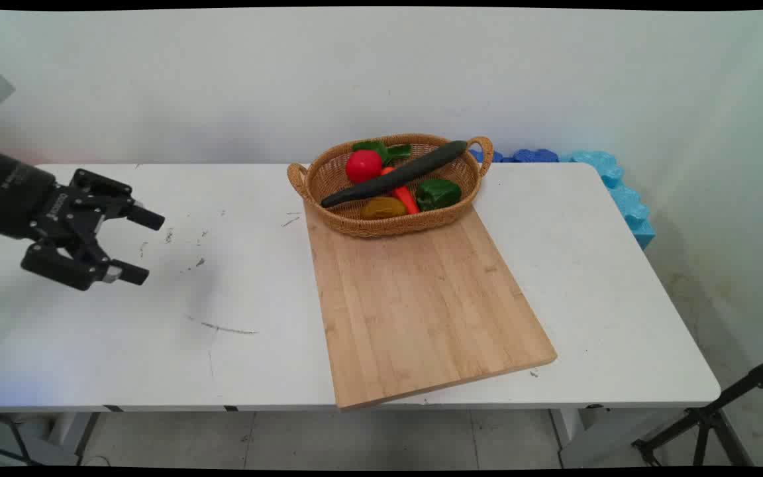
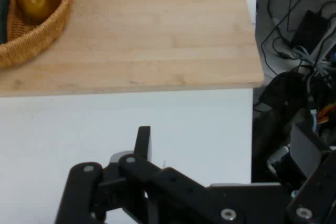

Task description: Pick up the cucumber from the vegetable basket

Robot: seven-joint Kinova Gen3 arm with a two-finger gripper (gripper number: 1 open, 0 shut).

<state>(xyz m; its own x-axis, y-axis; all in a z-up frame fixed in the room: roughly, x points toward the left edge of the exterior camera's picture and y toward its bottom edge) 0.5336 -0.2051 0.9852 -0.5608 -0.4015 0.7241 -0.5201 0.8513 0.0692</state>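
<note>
Nearest my main camera is the near edge of the white table (image 1: 156, 371), and a bamboo cutting board (image 1: 421, 298) lies skewed on it so that one near corner juts just past that edge. I judge the board was set down loosely, not squared to the table. Its far end runs under a woven basket (image 1: 328, 175), which sits close to the table's far edge. The basket rests partly on the board, I'd say so the two stay together as one work spot.

Inside the basket a long dark cucumber (image 1: 395, 175) lies slantwise from rim to rim, too long to lie flat on the bottom, and it rests over the other pieces. Beside it I see a red tomato (image 1: 363, 165) toward the far left of the basket, a green pepper (image 1: 438, 193) on the near right, an orange carrot (image 1: 406, 197) poking out under the cucumber, and a yellowish-brown potato (image 1: 383, 207) against the near wall. Leafy greens (image 1: 381, 150) lie at the far rim.

My gripper (image 1: 140, 245) hovers above the table's left end, well apart from the board and basket, pointing toward them. Its jaws stand wide apart and hold nothing. From the hand camera the board's edge (image 2: 131, 85) lies ahead across bare tabletop, with the basket at the upper left
</note>
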